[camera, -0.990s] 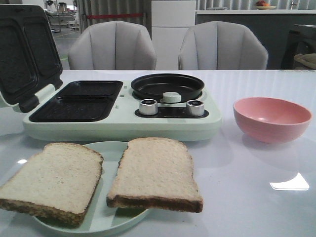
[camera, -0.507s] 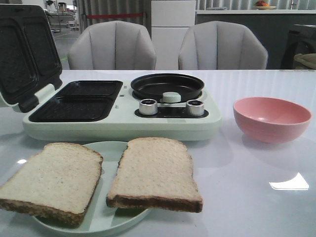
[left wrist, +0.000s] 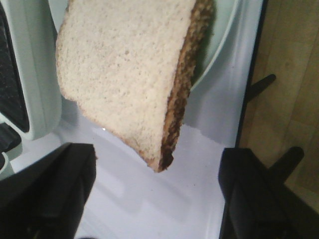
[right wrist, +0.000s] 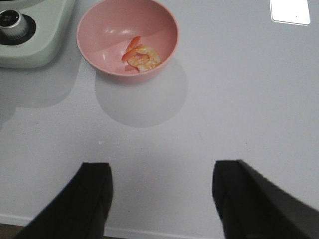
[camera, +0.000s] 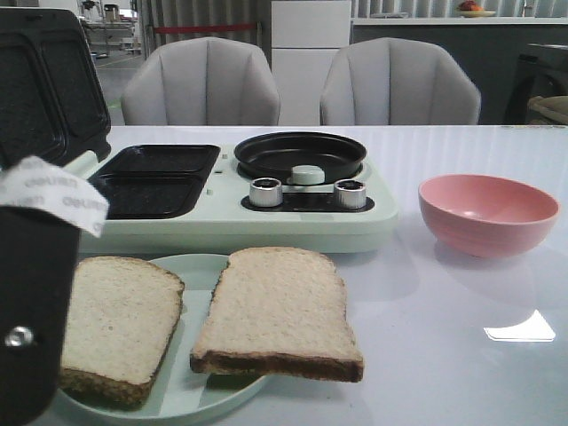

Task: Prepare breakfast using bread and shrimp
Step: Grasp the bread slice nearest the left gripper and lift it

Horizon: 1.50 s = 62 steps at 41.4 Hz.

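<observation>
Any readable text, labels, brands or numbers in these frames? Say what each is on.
White label on the left gripper's black body: repeated pale print, too blurred to read.
Cooker knobs: no legible markings.
Nothing else carries text.

Only text I can see: a white label strip point(camera: 55, 197) on the left arm point(camera: 31, 311) in the front view, carrying faint grey repeated lettering, upside down and too blurred for me to read. Nothing legible on the breakfast maker point(camera: 222, 226), its knobs point(camera: 265, 192), or the pink bowl point(camera: 488, 213).
</observation>
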### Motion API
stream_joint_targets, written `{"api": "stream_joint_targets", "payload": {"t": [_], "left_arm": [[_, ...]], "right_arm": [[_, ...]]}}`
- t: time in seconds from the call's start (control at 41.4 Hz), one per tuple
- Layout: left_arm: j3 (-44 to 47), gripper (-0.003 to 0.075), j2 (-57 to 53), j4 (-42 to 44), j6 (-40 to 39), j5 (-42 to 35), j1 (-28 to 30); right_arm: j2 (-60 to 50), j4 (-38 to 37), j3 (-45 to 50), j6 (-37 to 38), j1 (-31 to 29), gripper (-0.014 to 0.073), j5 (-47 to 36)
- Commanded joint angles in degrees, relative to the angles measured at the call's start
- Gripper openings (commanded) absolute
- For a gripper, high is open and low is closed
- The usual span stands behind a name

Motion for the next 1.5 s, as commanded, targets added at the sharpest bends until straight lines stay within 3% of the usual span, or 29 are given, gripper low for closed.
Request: {"api": "stream_joint_targets", "payload": {"t": [0.0, 0.411, 0.652, 1.256, 1.353, 1.474], "left_arm": [[-1.19, 0.0564, 1.4, 6.75, -4.34, 1.37, -0.33], [-1.19, 0.0542, 6.84, 11.53, -11.46, 1.98, 2.04], [-1.19, 0.053, 7.43, 12.91, -11.43, -1.08, 6.58], [-1.14, 0.0529, 10.8, 17.04, -11.43, -4.17, 9.3], [-1.14, 0.0494, 11.02, 17.02, -11.43, -4.17, 9.3], [-1.14, 0.0386, 11.02, 16.68, -11.51, -4.09, 9.3]], "right_arm": [[-0.05, -0.66, -1.85, -0.58, 0.15, 0.0549, -3.53], [-0.05, -0.66, -1.85, -0.58, 0.15, 0.0549, -3.53], [-0.05, -0.66, -1.85, -0.58, 0.15, 0.0549, -3.53], [-0.05, -0.66, -1.85, -0.58, 0.15, 0.0549, -3.53], [-0.05, -0.66, -1.85, -0.58, 0.15, 0.0549, -3.53], [-0.05, -0.66, -1.85, -0.58, 0.15, 0.0549, -3.53]]}}
